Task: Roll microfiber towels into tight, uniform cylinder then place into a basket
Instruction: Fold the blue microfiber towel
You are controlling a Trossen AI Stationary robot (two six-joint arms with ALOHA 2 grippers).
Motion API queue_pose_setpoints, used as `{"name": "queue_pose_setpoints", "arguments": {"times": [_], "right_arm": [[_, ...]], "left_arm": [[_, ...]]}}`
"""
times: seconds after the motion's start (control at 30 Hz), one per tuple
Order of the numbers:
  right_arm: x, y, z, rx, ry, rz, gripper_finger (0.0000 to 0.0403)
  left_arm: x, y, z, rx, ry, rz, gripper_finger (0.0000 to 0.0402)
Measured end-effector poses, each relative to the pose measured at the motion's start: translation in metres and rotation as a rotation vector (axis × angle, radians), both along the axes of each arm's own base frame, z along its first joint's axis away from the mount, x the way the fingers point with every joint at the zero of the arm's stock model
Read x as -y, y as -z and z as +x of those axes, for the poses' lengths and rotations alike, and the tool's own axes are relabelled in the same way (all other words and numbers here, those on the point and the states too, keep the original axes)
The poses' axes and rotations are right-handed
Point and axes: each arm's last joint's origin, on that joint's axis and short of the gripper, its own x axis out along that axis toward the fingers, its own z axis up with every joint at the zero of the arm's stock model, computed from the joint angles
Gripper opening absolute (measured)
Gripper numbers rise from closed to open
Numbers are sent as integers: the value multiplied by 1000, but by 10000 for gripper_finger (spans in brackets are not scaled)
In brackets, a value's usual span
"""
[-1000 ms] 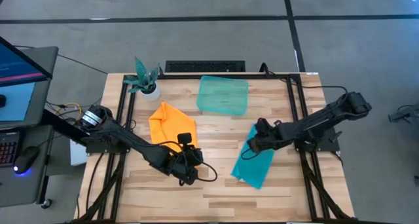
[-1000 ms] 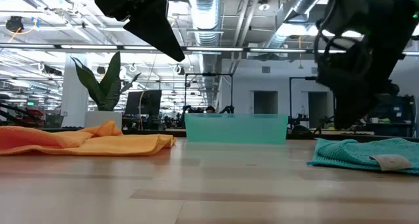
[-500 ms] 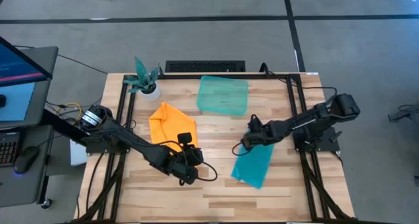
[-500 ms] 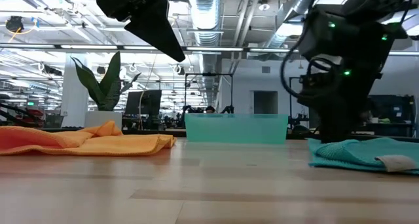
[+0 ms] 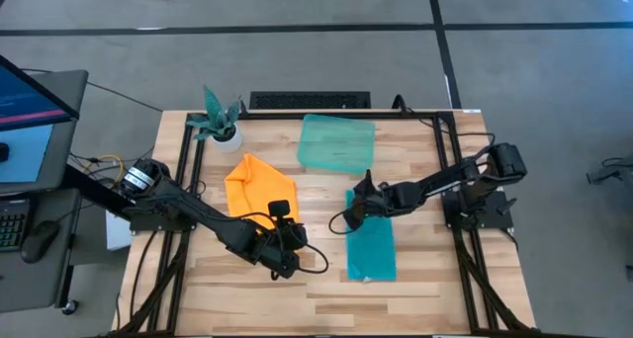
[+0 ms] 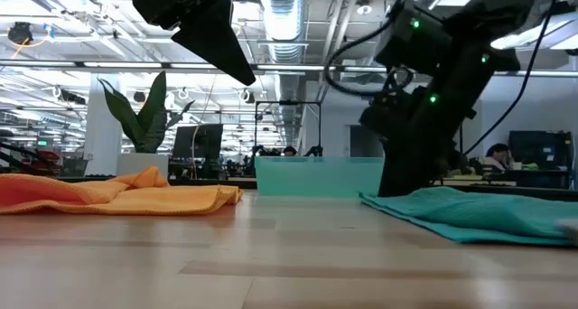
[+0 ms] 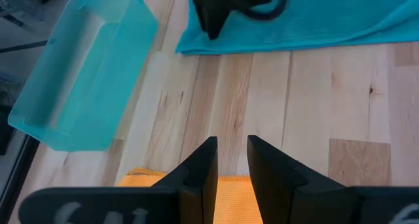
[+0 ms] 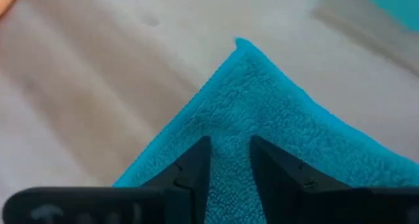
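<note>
The turquoise towel lies flat on the table right of centre, also in the low view. My right gripper is down on its far-left corner. The orange towel lies crumpled at the left. My left gripper hangs raised above the orange towel's near edge, its fingers a narrow gap apart with nothing between them. The teal-green basket stands at the far middle. My right gripper is down on the turquoise towel close behind its far-left corner. The fingers slant down from the table's right. Whether there is cloth between them, and if so one layer or several, I cannot tell. The towel lies flat on the table.
A small white pot with a teal plant stands at the far left corner, and a black bar lies along the far edge. Bare wood stretches between the two towels and along the near edge.
My right gripper has gone toward the table's left edge and down, tipping steeper, dragging the turquoise towel's far corner with it. The towel has swung from slanted to square with the table; its near end has stayed about where it was.
</note>
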Motion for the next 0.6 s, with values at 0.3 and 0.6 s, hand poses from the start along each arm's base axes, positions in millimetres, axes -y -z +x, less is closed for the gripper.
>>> {"name": "queue_pose_setpoints", "arguments": {"times": [0.3, 0.6], "right_arm": [[-17, -30, 1, -7, -110, -55, 132], [-68, -48, -23, -12, -308, 94, 132]], "left_arm": [[0, 0, -1, -7, 0, 4, 75], [-1, 1, -1, -12, -4, 4, 75]]}}
